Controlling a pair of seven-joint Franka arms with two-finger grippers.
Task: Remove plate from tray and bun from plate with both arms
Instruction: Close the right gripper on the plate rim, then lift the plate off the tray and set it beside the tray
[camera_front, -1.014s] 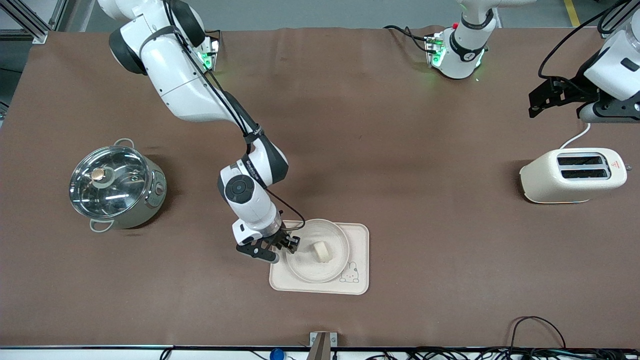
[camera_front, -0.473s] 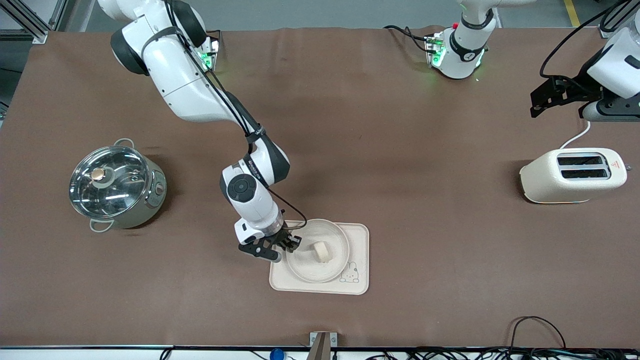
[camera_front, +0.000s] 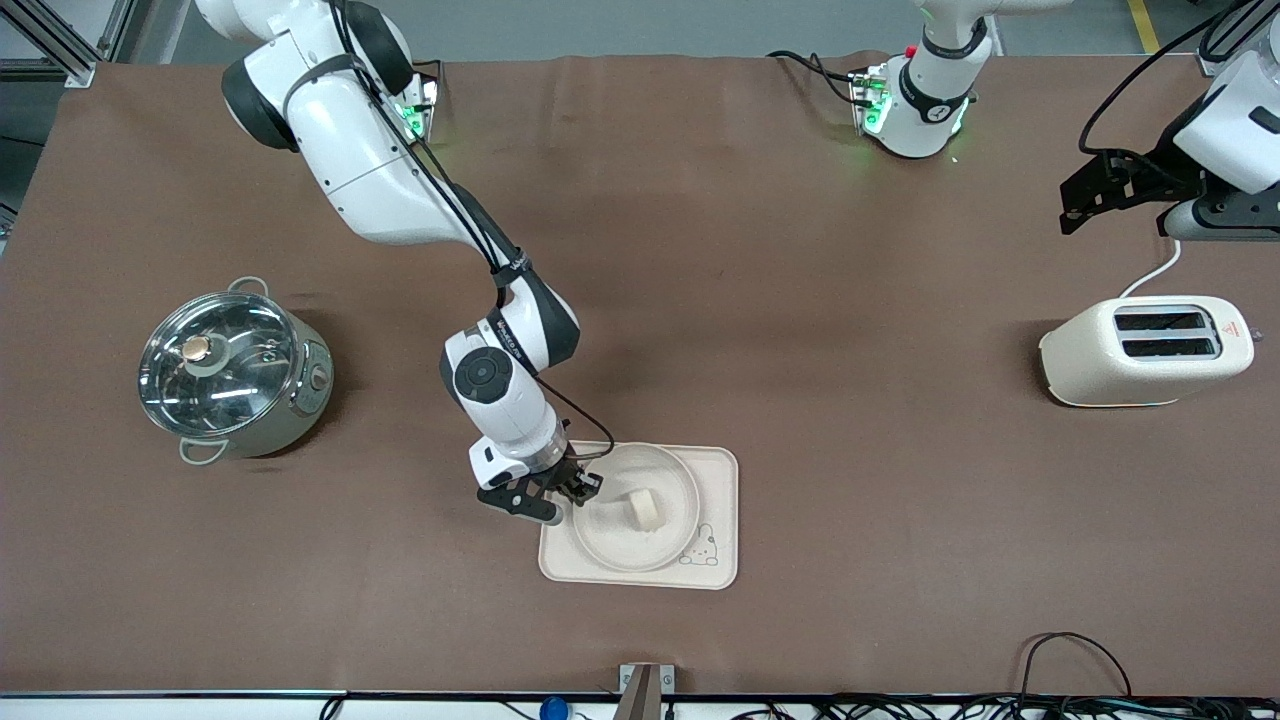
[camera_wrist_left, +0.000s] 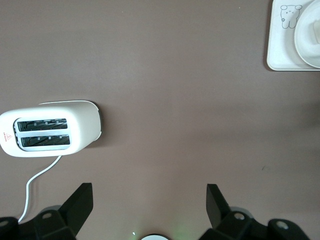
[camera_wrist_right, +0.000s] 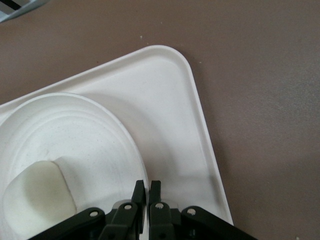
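Round shallow cream-white plate (camera_front: 636, 506) sits on the flat cream rectangular tray w/ rabbit drawing (camera_front: 715, 470), lower centre of the front view. The plate is toward the tray's right-arm end; the rabbit print shows at the tray's near corner toward the left arm. Small pale cream-yellow stubby bun (camera_front: 643, 508) lies on the plate, roughly mid-dish.

Right gripper (camera_front: 583, 489) is at the plate's rim on the right-arm side, low over the tray. In the right wrist view the two black fingers (camera_wrist_right: 137, 192) are pinched on the plate's rim (camera_wrist_right: 131, 141), nearly together w/ the thin edge between them, though the exact contact is prob. hard to confirm from this angle. The bun (camera_wrist_right: 37, 192) shows in that view's lower left, the tray corner (camera_wrist_right: 200, 120) past the fingers.

Left gripper (camera_front: 1085, 195) waits at the upper right of the front view, over bare brown tabletop (camera_front: 800, 300) above the cream two-slot toaster (camera_front: 1145, 350). In the left wrist view its fingers (camera_wrist_left: 82, 200) stand wide apart, holding nothing; toaster (camera_wrist_left: 47, 132) at mid-left, tray corner (camera_wrist_left: 280, 50) upper right.

Steel pot w/ glass lid (camera_front: 232, 372) stands mid-left in the front view, well apart from the tray.
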